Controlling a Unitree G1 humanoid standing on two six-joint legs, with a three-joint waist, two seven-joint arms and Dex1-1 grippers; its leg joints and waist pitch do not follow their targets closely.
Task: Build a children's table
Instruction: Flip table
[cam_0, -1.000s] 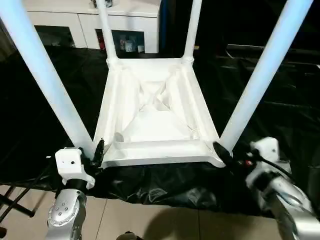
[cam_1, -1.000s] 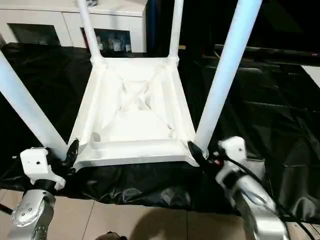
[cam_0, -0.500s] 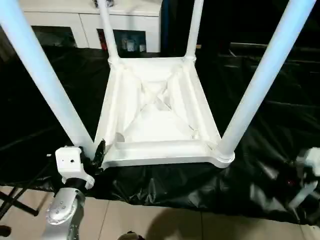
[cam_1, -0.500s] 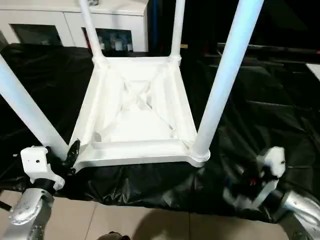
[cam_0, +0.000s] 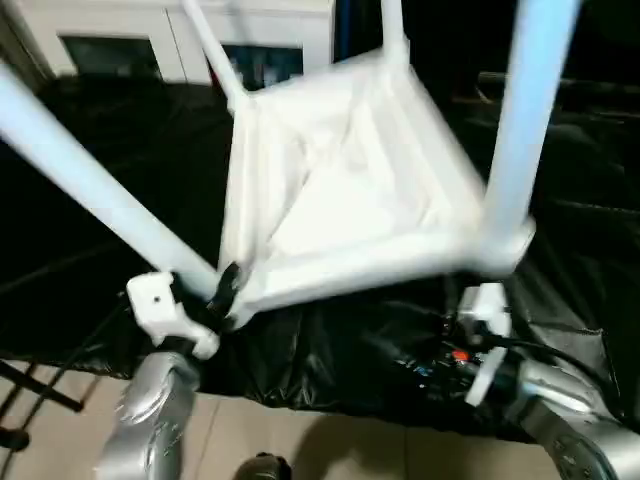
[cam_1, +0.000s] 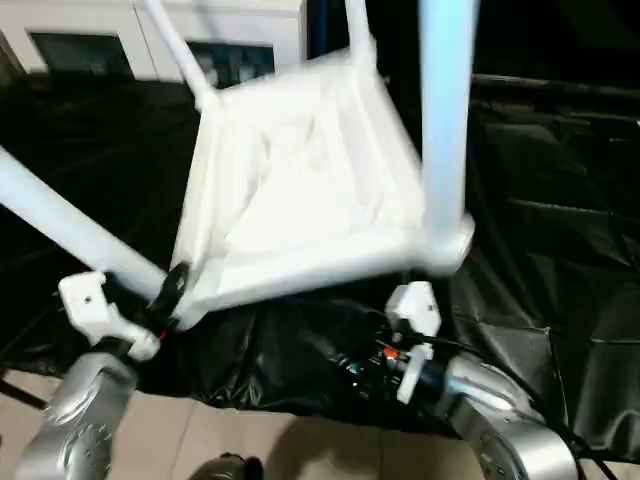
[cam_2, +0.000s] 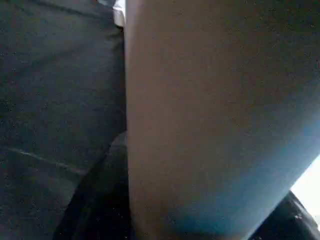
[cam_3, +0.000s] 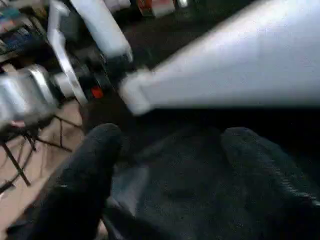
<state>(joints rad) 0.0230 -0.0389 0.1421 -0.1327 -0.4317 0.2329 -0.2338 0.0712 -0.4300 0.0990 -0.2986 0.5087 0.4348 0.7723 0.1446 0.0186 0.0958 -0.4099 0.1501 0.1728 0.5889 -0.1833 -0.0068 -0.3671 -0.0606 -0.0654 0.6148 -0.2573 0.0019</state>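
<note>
Table (cam_0: 350, 190) sits upside down and tilted on your black-draped bench (cam_0: 80, 200). Your left pincer (cam_0: 222, 290) clamps the near-left leg (cam_0: 90, 185); your right pincer (cam_3: 165, 165) gapes empty below. Support the raised corner before turning.

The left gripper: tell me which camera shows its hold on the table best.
The left eye view: the left gripper sits at the near corner of the upturned children's table, at a leg's base. The right eye view shows the same. The left wrist view gives a close-up leg; the right wrist view shows it distantly.
</note>
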